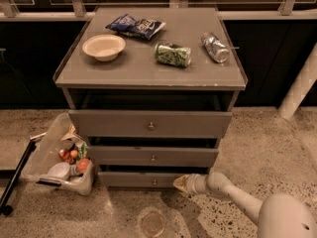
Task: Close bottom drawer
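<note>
bottom drawer (133, 179) sits nearly shut; gripper (181, 183) at its front's right end, grip state unclear.

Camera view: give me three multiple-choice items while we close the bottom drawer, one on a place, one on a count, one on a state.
1. Where is the gripper? A at the top drawer's knob; B at the right end of the grey wooden bottom drawer's front; C in the floor bin.
2. How many metal cans are on the grey cabinet top? A one; B two; C four.
3. The green metal can is: A upright; B inside a drawer; C lying on its side.
Key: 1 B, the gripper sits at that front's right end; 2 B, the green can and a silver can; 3 C, its long side rests on the top.
</note>
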Action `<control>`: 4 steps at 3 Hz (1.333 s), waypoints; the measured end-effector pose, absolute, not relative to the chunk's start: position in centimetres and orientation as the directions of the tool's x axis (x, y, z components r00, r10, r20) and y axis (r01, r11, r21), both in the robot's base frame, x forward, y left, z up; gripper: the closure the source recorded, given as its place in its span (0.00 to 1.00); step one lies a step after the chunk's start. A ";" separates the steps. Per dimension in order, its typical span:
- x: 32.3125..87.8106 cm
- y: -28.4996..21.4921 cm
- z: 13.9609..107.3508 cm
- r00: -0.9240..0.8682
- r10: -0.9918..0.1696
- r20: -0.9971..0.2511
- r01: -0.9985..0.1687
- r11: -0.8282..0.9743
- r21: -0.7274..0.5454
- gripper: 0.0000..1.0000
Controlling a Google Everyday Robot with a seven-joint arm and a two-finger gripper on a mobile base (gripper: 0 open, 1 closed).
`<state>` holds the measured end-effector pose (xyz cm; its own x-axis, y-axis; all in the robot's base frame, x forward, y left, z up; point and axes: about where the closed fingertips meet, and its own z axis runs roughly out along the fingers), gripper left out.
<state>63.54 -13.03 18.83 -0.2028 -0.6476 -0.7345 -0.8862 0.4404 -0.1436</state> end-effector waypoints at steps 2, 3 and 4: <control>62.7 -12.4 19.2 -0.187 -0.652 -0.735 -0.898 0.418 -0.142 0.11; 62.7 -12.4 19.2 -0.187 -0.652 -0.735 -0.898 0.417 -0.141 0.00; 62.7 -12.4 19.2 -0.187 -0.652 -0.735 -0.898 0.417 -0.141 0.00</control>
